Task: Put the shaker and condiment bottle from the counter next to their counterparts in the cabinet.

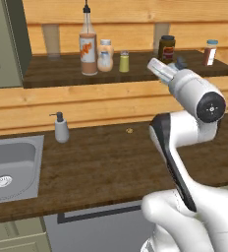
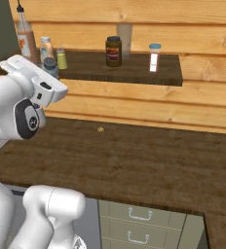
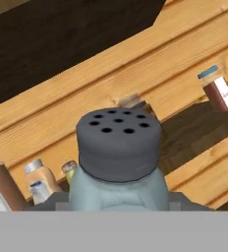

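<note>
Counter point(image 1: 111, 167): long dark-brown wood-grain worktop with a steel sink point(image 1: 10, 167) inset at its left end; a white pump dispenser point(image 1: 61, 128) stands just beside the sink, and a small pale crumb point(image 1: 129, 131) lies further right. Cabinet point(image 1: 135, 71): dark shelf board backed by light planks, grey-green door point(image 1: 0, 42) closed at the left. Condiment bottle point(image 1: 88, 44): tall, orange-brown sauce, upright on the shelf toward the left, just beside the squat peach bottle point(image 1: 105, 55), with the yellow-green shaker point(image 1: 124, 61) next along. Dark jar point(image 1: 166, 47): upright further right on the shelf. Blue-lidded spice jar point(image 1: 210, 52): upright near the shelf's right end, well apart from the rest. Gripper point(image 3: 117, 204): raised in front of the shelf, jaws narrowed onto the shaker. Shaker point(image 3: 118, 162): pale blue, grey perforated cap, held off the counter, close before the hand camera, between the yellow-green shaker and the dark jar.
</note>
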